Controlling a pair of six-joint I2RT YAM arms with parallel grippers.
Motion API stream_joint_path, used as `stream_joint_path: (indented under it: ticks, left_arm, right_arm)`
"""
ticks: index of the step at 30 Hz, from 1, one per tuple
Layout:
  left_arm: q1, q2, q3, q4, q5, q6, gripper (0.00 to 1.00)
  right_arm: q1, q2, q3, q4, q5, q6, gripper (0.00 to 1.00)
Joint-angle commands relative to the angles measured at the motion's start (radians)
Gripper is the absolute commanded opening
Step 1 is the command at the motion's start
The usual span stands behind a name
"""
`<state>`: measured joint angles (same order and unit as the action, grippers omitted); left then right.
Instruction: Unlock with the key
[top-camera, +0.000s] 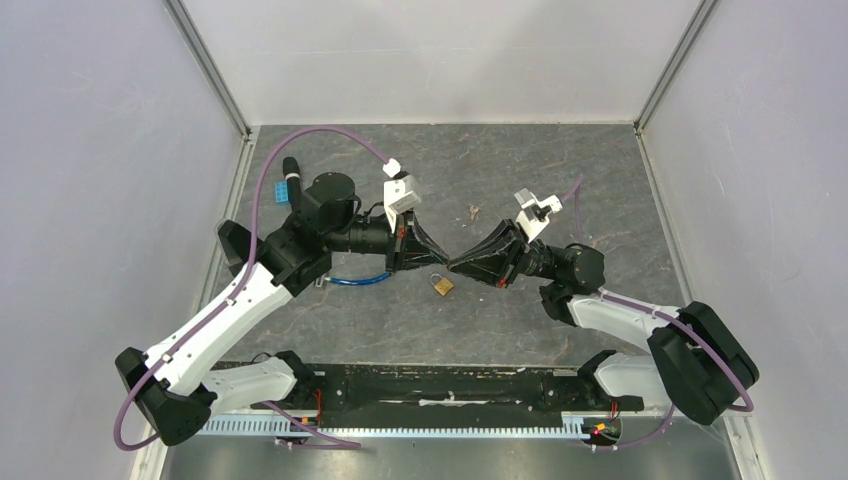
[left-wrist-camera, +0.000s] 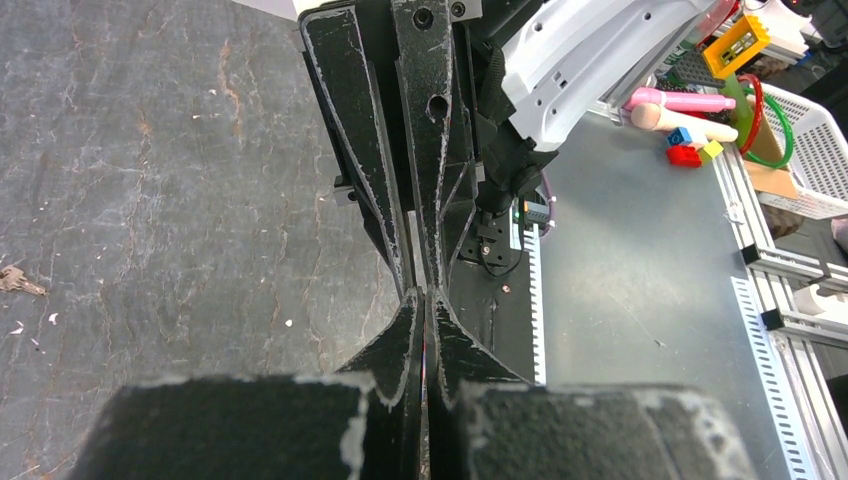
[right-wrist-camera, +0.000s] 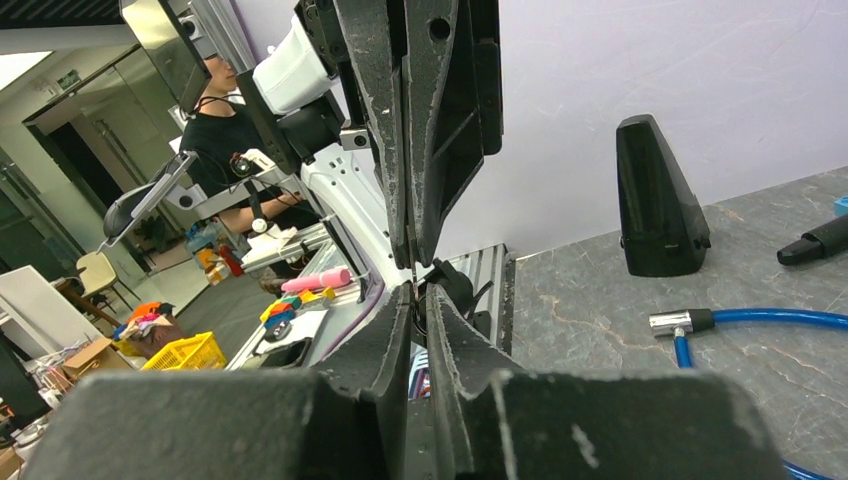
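Both grippers meet tip to tip above the middle of the grey mat. My left gripper (top-camera: 443, 264) (left-wrist-camera: 426, 293) is shut, its fingers pressed together. My right gripper (top-camera: 453, 266) (right-wrist-camera: 420, 288) is closed to a narrow slit. The key (right-wrist-camera: 413, 280) shows only as a thin dark sliver, edge-on, running from my right fingertips into the left ones. In the top view the fingertips hide it. The brass padlock (top-camera: 442, 286) lies on the mat just below the meeting point, apart from both grippers, with its shackle pointing towards them.
A blue cable (top-camera: 360, 281) (right-wrist-camera: 745, 318) with a metal end lies on the mat under the left arm. A blue brick (top-camera: 283, 190) sits at the far left, and small debris (top-camera: 473, 212) lies behind the grippers. White walls enclose the mat on three sides.
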<state>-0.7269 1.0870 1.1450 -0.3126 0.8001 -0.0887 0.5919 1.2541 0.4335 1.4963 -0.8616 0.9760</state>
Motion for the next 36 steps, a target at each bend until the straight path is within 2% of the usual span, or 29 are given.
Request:
stream_joint_path:
  ticks: [1,10,22,26,36]
  left_arm:
    - [-0.008,-0.012,-0.011,0.056,0.019,-0.023,0.02]
    - [-0.009,-0.018,-0.024,0.088,-0.009,-0.044,0.02]
    - [-0.017,-0.027,-0.061,0.163,-0.094,-0.087,0.02]
    - [-0.021,-0.037,-0.08,0.189,-0.107,-0.098,0.02]
    - [-0.022,-0.065,-0.097,0.204,-0.172,-0.1,0.02]
  right_arm:
    - [0.006,-0.014,0.008,0.386,0.016,-0.015,0.14]
    - [0.013,-0.01,0.011,0.39,0.013,-0.01,0.14]
    - [0.025,-0.007,0.002,0.389,0.045,-0.01,0.26]
    - [0.025,-0.006,-0.001,0.378,0.062,-0.012,0.19]
    - [0.025,-0.04,-0.027,0.308,0.061,-0.061,0.2]
